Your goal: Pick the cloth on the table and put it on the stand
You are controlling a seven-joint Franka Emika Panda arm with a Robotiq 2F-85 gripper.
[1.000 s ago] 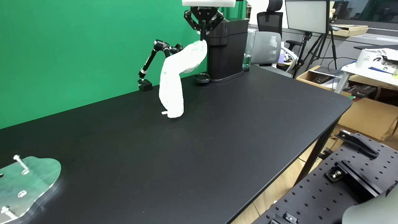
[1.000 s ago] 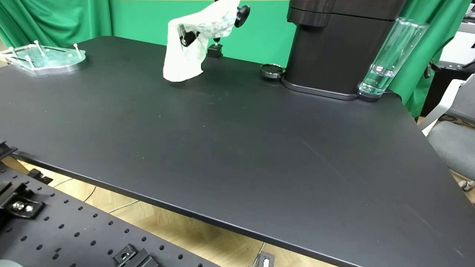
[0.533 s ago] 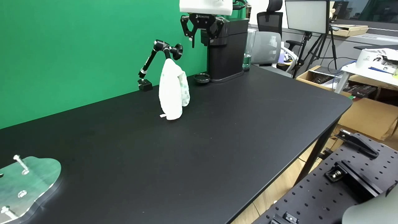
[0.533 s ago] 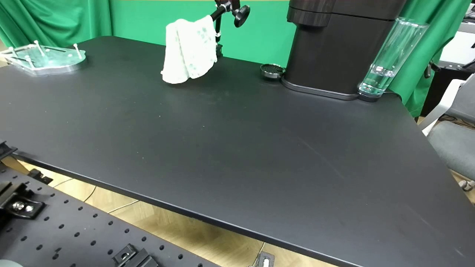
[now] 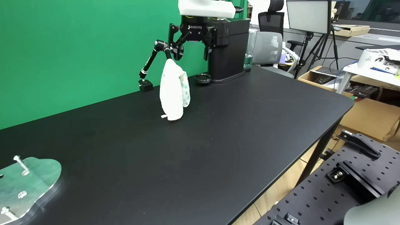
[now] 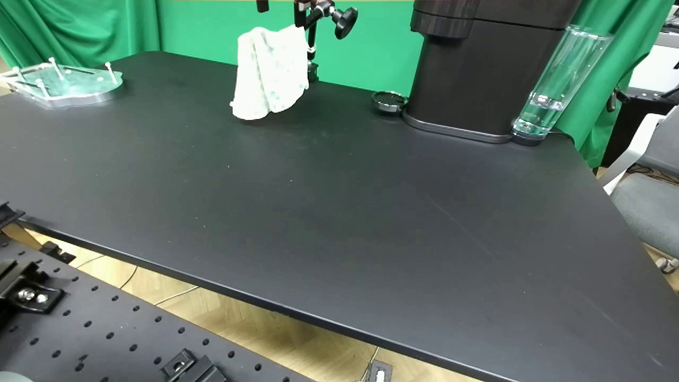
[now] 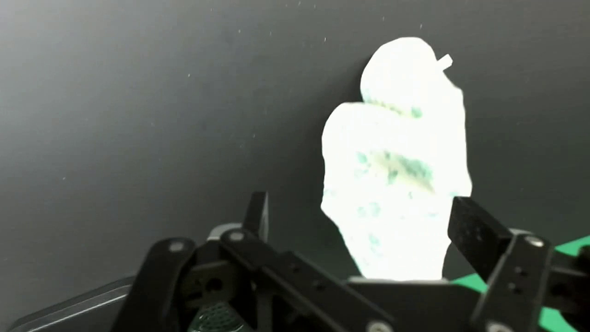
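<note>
The white cloth [image 5: 172,92] with green spots hangs draped over the arm of the black stand [image 5: 152,59], its lower edge close above or touching the table; which of these I cannot tell. In an exterior view the cloth [image 6: 272,71] covers the end of the stand [image 6: 312,40], whose knob shows to its right. My gripper [image 5: 190,55] is above and beside the cloth, jaws wide apart. The wrist view shows the gripper [image 7: 359,203] with nothing held; the cloth [image 7: 396,143] lies below, partly behind one finger [image 7: 477,230].
A black coffee machine [image 5: 226,50] with a clear water tank [image 5: 249,51] stands behind my gripper. A small round dish [image 5: 203,78] sits beside its base. A clear pegged rack [image 6: 66,82] is at the table's far end. A green wall [image 5: 78,47] borders the table.
The gripper was shut on a cloth corner, pulled out sideways. It has opened, the corner has dropped so the cloth hangs from the stand, and the gripper has shifted toward the stand, lower.
</note>
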